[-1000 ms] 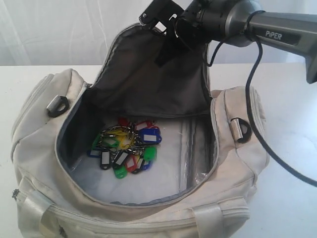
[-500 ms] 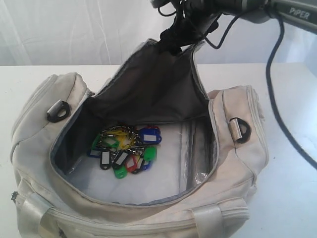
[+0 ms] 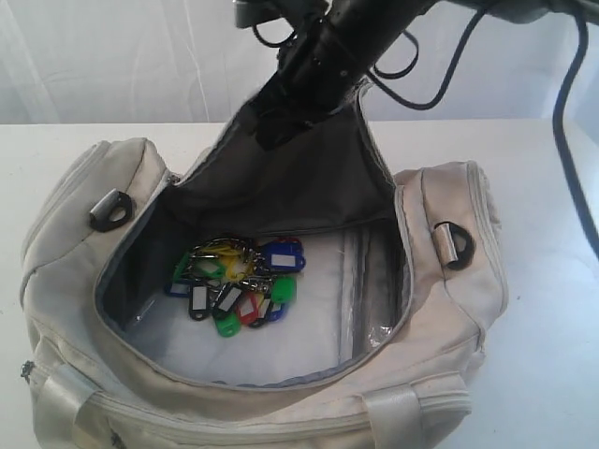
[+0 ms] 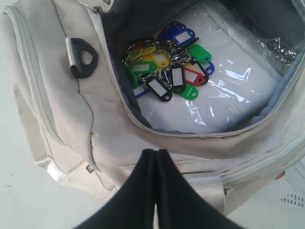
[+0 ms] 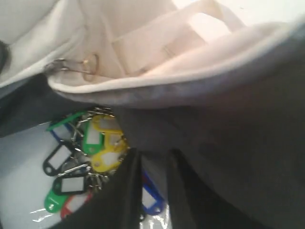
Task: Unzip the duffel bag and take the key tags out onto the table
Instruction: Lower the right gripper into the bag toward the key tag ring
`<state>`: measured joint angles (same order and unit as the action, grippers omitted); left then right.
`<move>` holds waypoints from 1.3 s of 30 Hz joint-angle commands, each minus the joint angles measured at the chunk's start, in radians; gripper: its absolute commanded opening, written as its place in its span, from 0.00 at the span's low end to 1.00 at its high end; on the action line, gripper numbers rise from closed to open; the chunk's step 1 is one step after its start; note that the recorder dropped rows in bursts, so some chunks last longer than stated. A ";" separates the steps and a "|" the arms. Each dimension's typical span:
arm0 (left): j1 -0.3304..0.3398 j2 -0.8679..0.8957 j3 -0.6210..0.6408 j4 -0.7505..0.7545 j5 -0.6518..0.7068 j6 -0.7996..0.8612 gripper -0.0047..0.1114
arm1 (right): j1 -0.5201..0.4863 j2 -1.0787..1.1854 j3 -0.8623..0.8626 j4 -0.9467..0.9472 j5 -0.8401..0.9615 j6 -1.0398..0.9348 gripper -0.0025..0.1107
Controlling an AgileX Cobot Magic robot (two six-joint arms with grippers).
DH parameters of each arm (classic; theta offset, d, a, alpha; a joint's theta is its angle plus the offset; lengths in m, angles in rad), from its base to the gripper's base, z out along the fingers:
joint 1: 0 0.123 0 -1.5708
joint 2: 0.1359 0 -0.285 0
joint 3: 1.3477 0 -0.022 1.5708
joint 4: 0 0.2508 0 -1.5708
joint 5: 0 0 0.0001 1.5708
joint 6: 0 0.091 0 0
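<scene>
The cream duffel bag (image 3: 440, 309) lies unzipped on the white table (image 3: 552, 355), its grey-lined flap (image 3: 309, 182) standing up at the back. The bunch of coloured key tags (image 3: 239, 285) rests on the bag's floor. My right gripper (image 3: 271, 126) hangs in front of the flap's upper lining, pointing down into the bag. In the right wrist view its jaws (image 5: 152, 155) stand a little apart with nothing between them, the key tags (image 5: 90, 148) below. My left gripper (image 4: 156, 151) is shut and empty, over the bag's near wall (image 4: 62, 109), short of the key tags (image 4: 167, 71).
Black D-rings sit on the bag's two ends (image 3: 110, 210) (image 3: 459, 245). A clear plastic sheet (image 3: 365, 299) lines the bag's floor. The right arm's black cable (image 3: 571, 140) hangs at the right. A metal zipper pull (image 5: 71, 66) lies on the flap's edge.
My right gripper has let go of the flap's top edge and moved left in front of the lining. The flap stays up. The key tags have not moved.
</scene>
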<state>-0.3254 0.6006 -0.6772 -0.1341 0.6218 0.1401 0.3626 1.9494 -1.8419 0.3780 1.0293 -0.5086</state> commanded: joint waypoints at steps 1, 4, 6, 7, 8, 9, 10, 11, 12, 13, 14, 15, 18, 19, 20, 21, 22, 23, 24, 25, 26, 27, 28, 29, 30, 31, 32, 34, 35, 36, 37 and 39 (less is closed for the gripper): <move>0.003 -0.005 0.002 -0.013 0.009 -0.002 0.04 | 0.057 0.029 0.039 0.046 -0.084 -0.064 0.02; 0.003 -0.005 0.002 -0.013 0.014 -0.002 0.04 | 0.089 0.071 0.039 0.046 -0.149 -0.074 0.02; 0.003 -0.007 0.002 -0.013 0.014 -0.002 0.04 | 0.099 0.102 0.039 0.046 -0.224 -0.072 0.02; 0.003 -0.007 0.002 -0.013 0.014 -0.002 0.04 | 0.102 0.118 0.039 0.046 -0.267 -0.072 0.02; 0.003 -0.007 0.002 -0.013 0.014 -0.002 0.04 | 0.102 0.134 0.039 0.046 -0.297 -0.069 0.02; 0.003 -0.007 0.002 -0.013 0.014 -0.002 0.04 | 0.102 0.149 0.037 0.048 -0.327 -0.057 0.02; 0.003 -0.007 0.002 -0.013 0.014 -0.002 0.04 | 0.102 0.163 0.035 0.047 -0.345 -0.043 0.02; 0.003 -0.007 0.002 -0.013 0.014 -0.002 0.04 | 0.102 0.175 0.031 0.047 -0.346 -0.033 0.02; 0.003 -0.007 0.002 -0.013 0.014 -0.002 0.04 | 0.102 0.191 0.023 0.047 -0.315 -0.029 0.02; 0.003 -0.007 0.002 -0.013 0.014 -0.002 0.04 | 0.102 0.206 0.014 0.047 -0.269 -0.029 0.02; 0.003 -0.007 0.002 -0.013 0.014 -0.002 0.04 | 0.102 0.217 0.006 0.047 -0.217 -0.037 0.02; 0.003 -0.007 0.002 -0.013 0.014 -0.002 0.04 | 0.102 0.220 0.001 0.047 -0.175 -0.052 0.02; 0.003 -0.007 0.002 -0.013 0.014 -0.002 0.04 | 0.102 0.202 -0.011 0.047 -0.051 -0.140 0.02; 0.003 -0.007 0.002 -0.013 0.014 -0.002 0.04 | 0.102 0.184 -0.011 0.047 -0.027 -0.156 0.02; 0.003 -0.007 0.002 -0.013 0.014 -0.002 0.04 | 0.102 0.163 -0.011 0.047 -0.015 -0.161 0.02; 0.003 -0.007 0.002 -0.013 0.014 -0.002 0.04 | 0.104 0.145 -0.011 0.047 -0.008 -0.161 0.02; 0.003 -0.007 0.002 -0.013 0.014 -0.002 0.04 | 0.104 0.122 -0.011 0.037 -0.002 -0.161 0.02; 0.003 -0.007 0.002 -0.013 0.014 -0.002 0.04 | 0.105 0.100 -0.011 0.021 0.008 -0.161 0.02; 0.003 -0.007 0.002 -0.013 0.014 -0.002 0.04 | 0.106 0.085 -0.011 0.012 0.023 -0.161 0.02; 0.003 -0.007 0.002 -0.013 0.014 -0.002 0.04 | 0.106 0.070 -0.011 0.007 0.052 -0.169 0.02; 0.003 -0.007 0.002 -0.013 0.014 -0.002 0.04 | 0.106 0.058 -0.011 0.007 0.092 -0.183 0.02; 0.003 -0.007 0.002 -0.013 0.014 -0.002 0.04 | 0.106 0.054 -0.011 0.007 0.126 -0.200 0.02; 0.003 -0.007 0.002 -0.013 0.014 -0.002 0.04 | 0.108 0.048 -0.005 0.007 0.163 -0.218 0.02; 0.003 -0.007 0.002 -0.013 0.014 -0.002 0.04 | 0.118 0.047 0.007 0.000 0.188 -0.237 0.02; 0.003 -0.007 0.002 -0.013 0.014 -0.002 0.04 | 0.128 0.044 0.019 -0.015 0.192 -0.255 0.02; 0.003 -0.007 0.002 -0.013 0.014 -0.002 0.04 | 0.147 0.043 0.038 -0.050 0.187 -0.257 0.02; 0.003 -0.007 0.002 -0.013 0.014 -0.002 0.04 | 0.171 0.043 0.057 -0.090 0.168 -0.255 0.02; 0.003 -0.007 0.002 -0.013 0.014 -0.002 0.04 | 0.215 0.043 0.092 -0.148 0.133 -0.253 0.02; 0.003 -0.007 0.002 -0.013 0.014 -0.002 0.04 | 0.237 0.045 0.106 -0.165 0.112 -0.253 0.02; 0.003 -0.007 0.002 -0.013 0.014 -0.002 0.04 | 0.255 0.047 0.115 -0.170 0.098 -0.253 0.02; 0.003 -0.007 0.002 -0.013 0.014 -0.002 0.04 | 0.268 0.050 0.123 -0.170 0.081 -0.253 0.02; 0.003 -0.007 0.002 -0.013 0.014 -0.002 0.04 | 0.286 0.062 0.135 -0.170 0.047 -0.253 0.02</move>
<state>-0.3254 0.6006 -0.6772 -0.1341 0.6240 0.1401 0.6205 2.0034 -1.7248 0.2235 1.1282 -0.7497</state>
